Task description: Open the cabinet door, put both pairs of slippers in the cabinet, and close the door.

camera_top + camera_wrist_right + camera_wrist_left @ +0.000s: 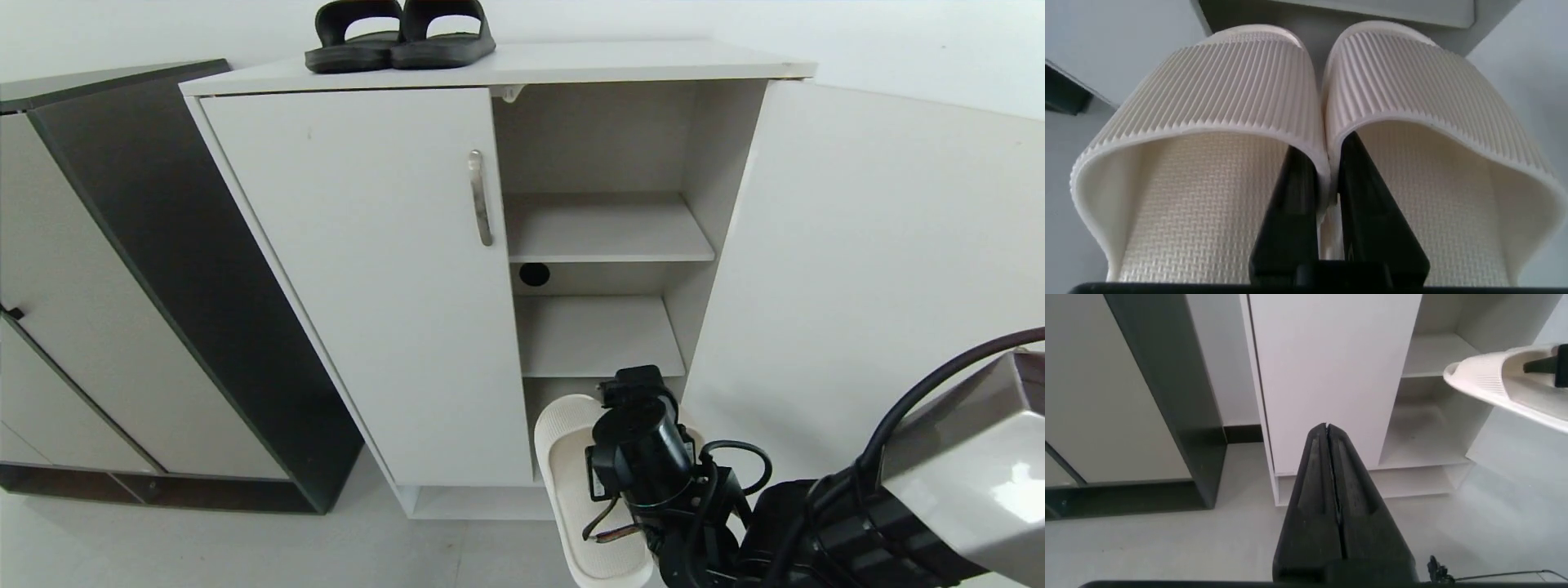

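The white cabinet (367, 278) stands with its right door (865, 269) swung open and its left door shut. A black pair of slippers (400, 34) rests on the cabinet's top, at its left end. My right gripper (1327, 184) is shut on the cream pair of slippers (1315, 106), pinching the two inner edges together. That cream pair (584, 490) hangs just in front of the cabinet's lowest opening, low down, and also shows as a cream sole (1511, 376). My left gripper (1327, 445) is shut on nothing, low in front of the shut left door.
Inside the cabinet are two bare shelves (604, 229), the lower one (596, 335) just above the cream pair. A dark-sided cupboard (122, 269) stands close to the left. The pale floor (245, 547) lies below.
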Available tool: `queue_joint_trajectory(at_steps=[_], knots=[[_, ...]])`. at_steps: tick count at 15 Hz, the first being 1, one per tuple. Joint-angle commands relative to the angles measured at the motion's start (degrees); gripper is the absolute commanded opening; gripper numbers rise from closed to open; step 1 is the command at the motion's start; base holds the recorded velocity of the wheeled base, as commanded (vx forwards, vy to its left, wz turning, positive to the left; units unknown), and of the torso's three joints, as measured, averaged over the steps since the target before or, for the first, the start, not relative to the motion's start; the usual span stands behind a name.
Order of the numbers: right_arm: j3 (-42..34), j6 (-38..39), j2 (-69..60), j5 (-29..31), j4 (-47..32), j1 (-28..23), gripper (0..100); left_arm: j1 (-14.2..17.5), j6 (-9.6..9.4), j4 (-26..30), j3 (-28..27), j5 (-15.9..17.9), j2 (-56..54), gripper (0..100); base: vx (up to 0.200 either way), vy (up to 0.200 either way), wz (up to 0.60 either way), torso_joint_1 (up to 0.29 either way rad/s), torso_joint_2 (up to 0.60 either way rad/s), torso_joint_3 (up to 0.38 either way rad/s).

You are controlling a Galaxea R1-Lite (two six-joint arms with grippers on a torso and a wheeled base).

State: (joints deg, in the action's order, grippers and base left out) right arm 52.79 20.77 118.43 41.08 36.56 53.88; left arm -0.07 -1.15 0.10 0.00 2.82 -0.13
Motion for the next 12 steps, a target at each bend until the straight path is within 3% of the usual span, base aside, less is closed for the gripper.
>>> queue_joint_trajectory(at_steps=[1, 6, 12], knots=[[-0.3, 0.0, -0.3, 0.1, 0.5, -0.6, 0, 0.0, 0.0, 0.0, 0.0, 0.0, 0.1, 0, 0.0, 0.0, 0.0, 0.002, 0.0, -0.188], [-2.7, -4.2, -0.3, 0.3, 9.9, -1.7, 0, 0.0, 0.09, 0.0, 0.0, 0.0, 0.1, 0, 0.0, 0.0, 0.0, 0.003, 0.01, -0.198], [-2.2, -8.4, 1.0, 0.6, 15.0, -2.7, 0, 0.0, 0.0, 0.0, 0.0, 0.0, 0.1, 0, 0.0, 0.0, 0.0, 0.004, 0.0, -0.198]])
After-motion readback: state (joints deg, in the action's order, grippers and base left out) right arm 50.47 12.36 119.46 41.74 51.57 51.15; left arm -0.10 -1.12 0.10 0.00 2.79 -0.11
